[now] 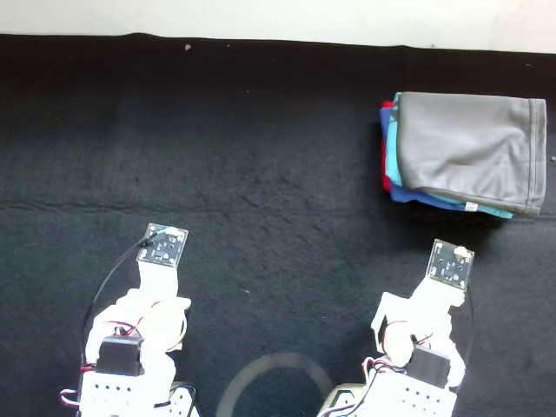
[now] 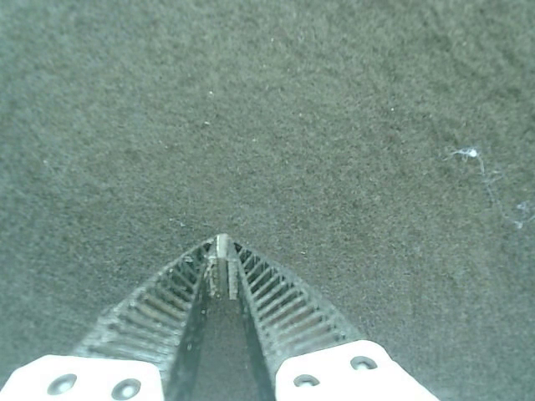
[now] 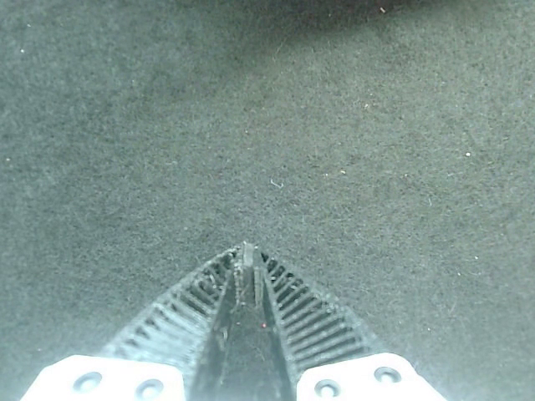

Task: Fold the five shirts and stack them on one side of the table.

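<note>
Closest in, left jaws clenched: ribbed fingertips (image 2: 222, 266) touching at a point, low over the black table (image 2: 276, 109). Right jaws likewise clenched, fingertips (image 3: 247, 261) pressed together above the same dark felt. From the high view, two arms (image 1: 139, 334) (image 1: 426, 334) drawn back at the near edge, well apart from each other. Stack of folded shirts (image 1: 465, 156) at the far right side of the table. Grey shirt (image 1: 473, 143) on top, teal (image 1: 393, 152), blue (image 1: 408, 195) and red (image 1: 386, 156) edges showing beneath. Four colours counted; cannot tell a fifth. Stack well clear of both arms, the nearer arm just short of it.
</note>
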